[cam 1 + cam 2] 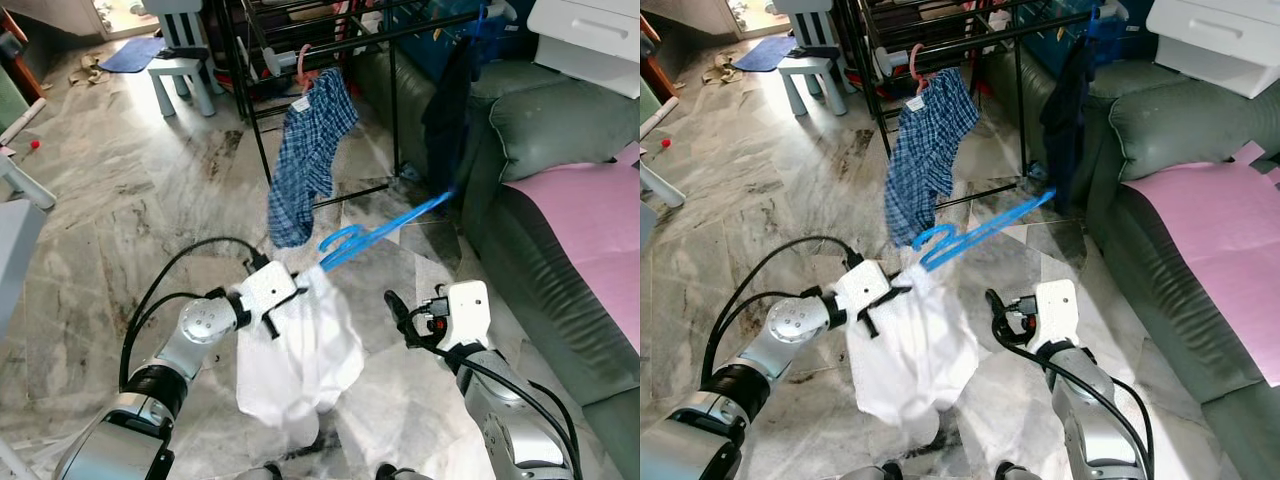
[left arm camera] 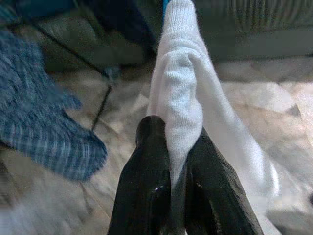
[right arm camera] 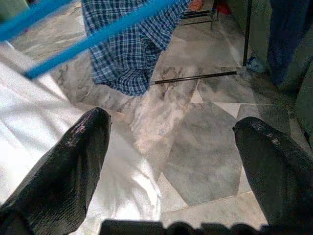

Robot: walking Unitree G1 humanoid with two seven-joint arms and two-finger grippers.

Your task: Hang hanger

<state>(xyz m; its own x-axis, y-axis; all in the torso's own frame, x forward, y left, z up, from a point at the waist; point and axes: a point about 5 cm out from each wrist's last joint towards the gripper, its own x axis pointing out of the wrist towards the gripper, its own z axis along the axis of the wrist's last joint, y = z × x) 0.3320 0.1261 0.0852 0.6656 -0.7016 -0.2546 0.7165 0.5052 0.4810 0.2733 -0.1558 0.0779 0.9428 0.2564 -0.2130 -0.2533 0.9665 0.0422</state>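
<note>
Bright daylight, glare top left; left wrist view blurred.

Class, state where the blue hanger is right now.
In the left eye view, the blue hanger sits centre frame, above the white garment pinched by the left claw, below the hanging plaid shirt.

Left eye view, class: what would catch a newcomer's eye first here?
The left gripper pinches a white garment on a bright blue hanger, held low over the marble floor. Behind it, a blue checked garment hangs from the black rack. The right gripper waits open alongside.
</note>
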